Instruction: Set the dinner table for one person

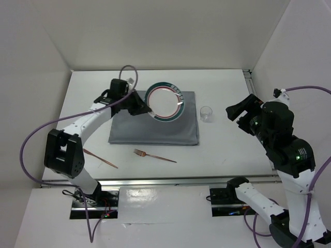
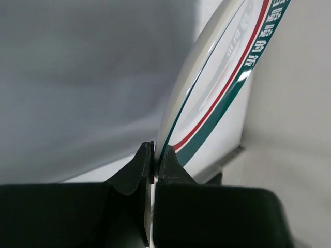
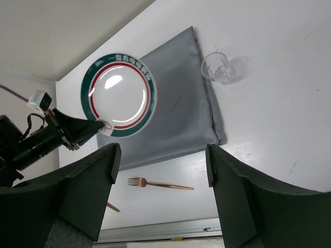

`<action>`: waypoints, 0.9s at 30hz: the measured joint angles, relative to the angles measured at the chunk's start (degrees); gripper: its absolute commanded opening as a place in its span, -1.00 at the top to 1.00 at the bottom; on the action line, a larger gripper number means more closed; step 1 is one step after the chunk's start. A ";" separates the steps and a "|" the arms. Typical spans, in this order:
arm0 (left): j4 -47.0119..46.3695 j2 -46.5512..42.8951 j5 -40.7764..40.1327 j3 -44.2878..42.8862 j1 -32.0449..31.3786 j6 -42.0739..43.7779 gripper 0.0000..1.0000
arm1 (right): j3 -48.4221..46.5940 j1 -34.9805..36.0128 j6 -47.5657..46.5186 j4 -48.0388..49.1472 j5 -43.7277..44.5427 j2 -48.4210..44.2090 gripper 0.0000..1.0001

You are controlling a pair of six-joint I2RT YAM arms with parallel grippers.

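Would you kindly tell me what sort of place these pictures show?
Most likely a robotics lab workcell, not a dining room: white panels enclose the dinner table, aluminium rails edge it, and a left arm and right arm stand at its near edge, the left gripper holding a plate.

The plate is showing a white centre, a thin red ring and a broad dark-green rim band carrying white lettering. The mat is showing plain grey, and the table plain matte white. The fork and the slim utensil are gleaming copper. The glass is looking clear.
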State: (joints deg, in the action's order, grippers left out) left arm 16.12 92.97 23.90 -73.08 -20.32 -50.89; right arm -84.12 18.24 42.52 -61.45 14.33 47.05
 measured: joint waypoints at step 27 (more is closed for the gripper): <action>-7.56 16.85 10.86 7.82 13.16 1.09 0.92 | 8.61 0.00 -0.20 4.17 -3.04 3.56 -0.79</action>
State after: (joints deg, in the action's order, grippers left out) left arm 8.56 109.82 34.76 -65.25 -7.16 -49.80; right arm -75.50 18.24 42.33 -57.28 11.29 50.61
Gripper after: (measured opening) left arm 0.092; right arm 0.837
